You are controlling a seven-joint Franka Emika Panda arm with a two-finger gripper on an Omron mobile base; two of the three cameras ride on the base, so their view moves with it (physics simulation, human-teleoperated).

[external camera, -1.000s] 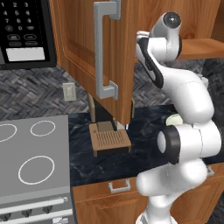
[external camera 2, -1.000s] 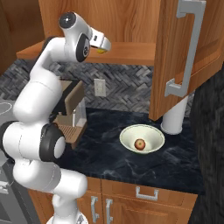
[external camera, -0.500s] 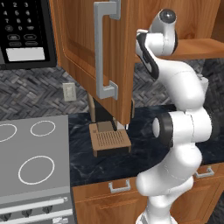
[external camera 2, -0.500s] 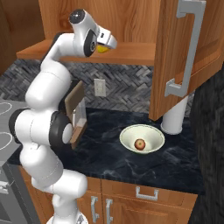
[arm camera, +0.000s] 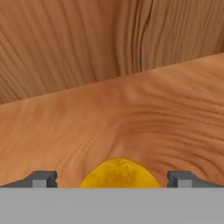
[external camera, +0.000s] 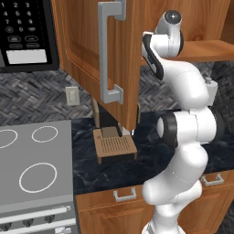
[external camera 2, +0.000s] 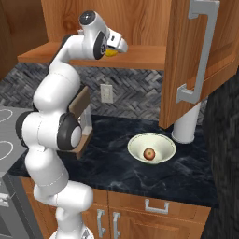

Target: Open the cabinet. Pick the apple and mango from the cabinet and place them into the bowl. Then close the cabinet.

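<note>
Near: drawer fronts under the dark desk [external camera 2: 186, 177]. On the desk, the bowl [external camera 2: 151, 148] sits beside a white cylinder; the apple [external camera 2: 149, 153] already lies inside it, so that half of the fetching looks done. Cabinet [external camera 2: 140, 56] stands open, right door [external camera 2: 196, 60] swung toward the camera, left door [external camera: 98, 59] likewise in the left base view. Mango [arm camera: 119, 173] not yet picked: it rests on the cabinet shelf, low in the hand view, between the two finger tips. Gripper [arm camera: 112, 179] spread wide, fingers [arm camera: 43, 179] apart on either side of the fruit, not closed on it; contact cannot be told. Arm pose: base link upright, elbow folded, forearm raised, wrist reaching level into the cabinet at shelf height, mango [external camera 2: 110, 52] just ahead of the hand. Left to do, by my reading: clamp the mango, carry it down to the bowl, shut both doors.
</note>
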